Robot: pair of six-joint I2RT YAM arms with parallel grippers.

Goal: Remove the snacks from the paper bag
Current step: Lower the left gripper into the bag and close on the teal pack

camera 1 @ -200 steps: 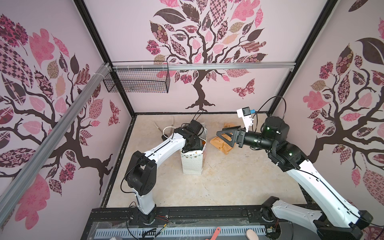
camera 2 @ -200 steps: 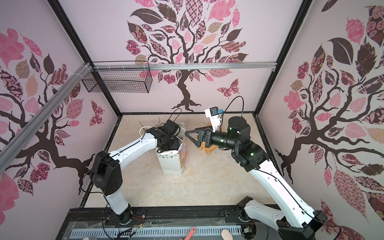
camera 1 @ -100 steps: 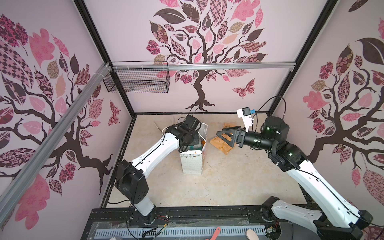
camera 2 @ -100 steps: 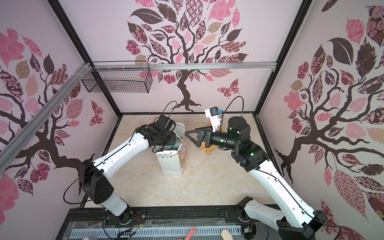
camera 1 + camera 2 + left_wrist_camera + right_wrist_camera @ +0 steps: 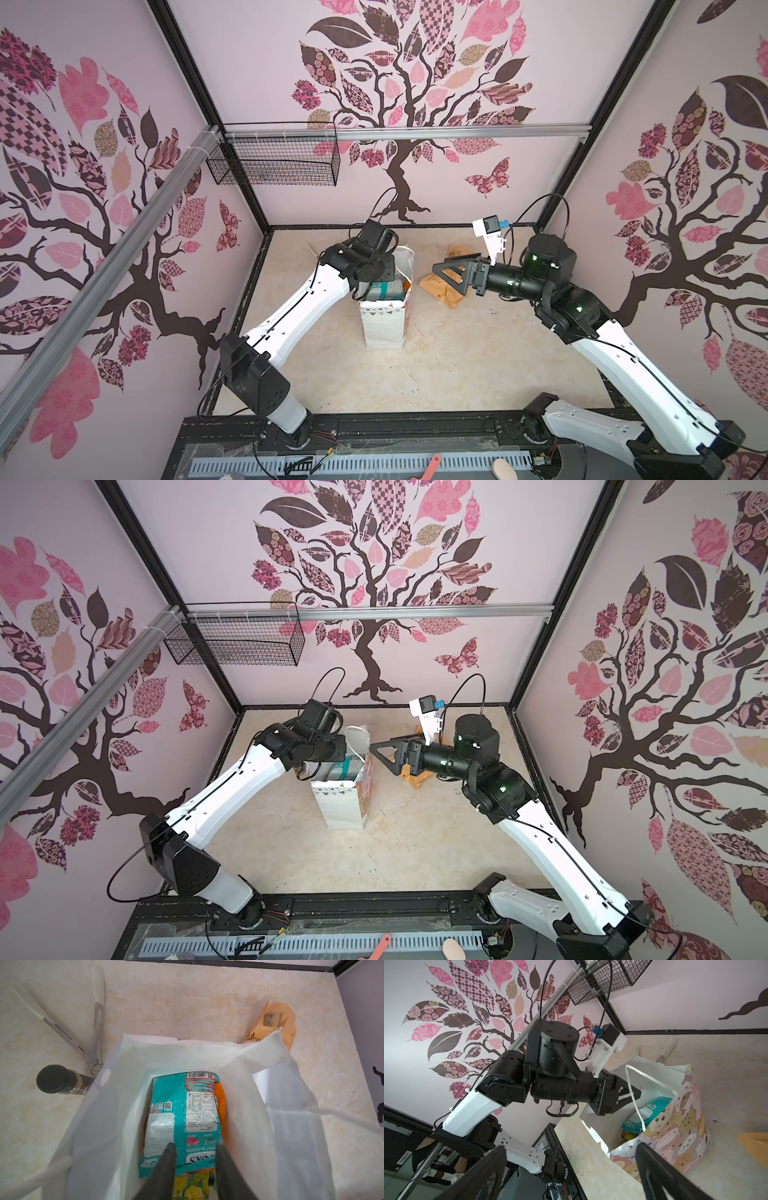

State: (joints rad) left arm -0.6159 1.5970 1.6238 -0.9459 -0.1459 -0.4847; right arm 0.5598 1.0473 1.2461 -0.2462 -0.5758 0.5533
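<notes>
The white paper bag stands upright mid-table, its mouth open. A teal snack packet lies on top inside it. An orange packet sits beside the teal one and a yellow-green one lies under it. My left gripper hangs in the bag's mouth, open, its fingers either side of the teal packet's end with nothing held. A tan-orange packet lies on the table right of the bag. My right gripper hovers above that packet, wide open and empty.
Metal tongs and a small dark-lidded jar lie on the table left of the bag. A cord handle loops up from the bag's rim. A wire basket hangs on the back wall rail.
My left gripper was shut and its jaws have parted. The left arm's elbow has swung out to the left. The right arm has stayed put.
</notes>
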